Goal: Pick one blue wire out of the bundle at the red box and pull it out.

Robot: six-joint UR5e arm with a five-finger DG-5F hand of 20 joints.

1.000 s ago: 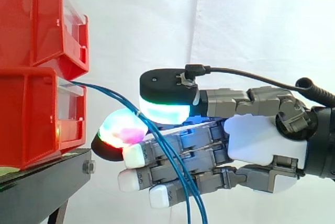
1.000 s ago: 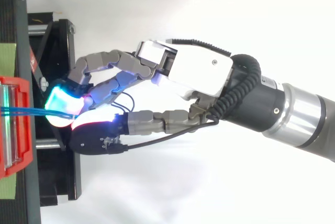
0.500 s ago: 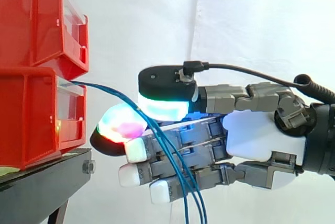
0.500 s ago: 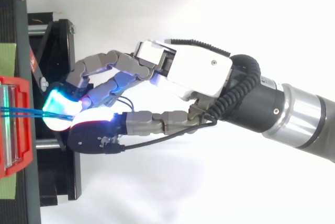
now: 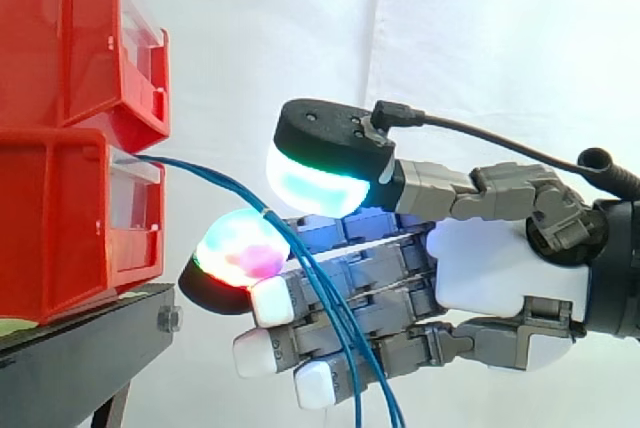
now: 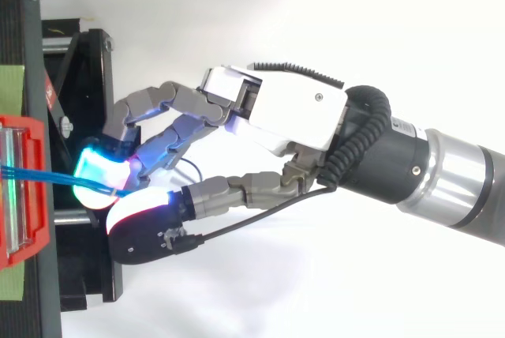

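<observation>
The thin blue plastic-sheathed wires (image 5: 205, 172) are judged light, limp and smooth, so apt to slip. One strand is best taken between the soft pads just ahead of the fingertips, where the strands seem to part. They leave the glossy red plastic box (image 5: 60, 218) ahead of the hand, pass over the rounded glowing finger pad (image 5: 235, 248) and hang down across the fingers. The grey-and-white jointed robot hand (image 5: 500, 268) is spread, its thumb pad (image 5: 320, 178) standing clear above; nothing is pinched.

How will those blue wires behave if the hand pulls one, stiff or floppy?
Probably floppy: the blue wires leave the red bin and sag steeply downward past the hand. Likely light, being thin. Possibly slippery, with smooth-looking sheaths.
</observation>
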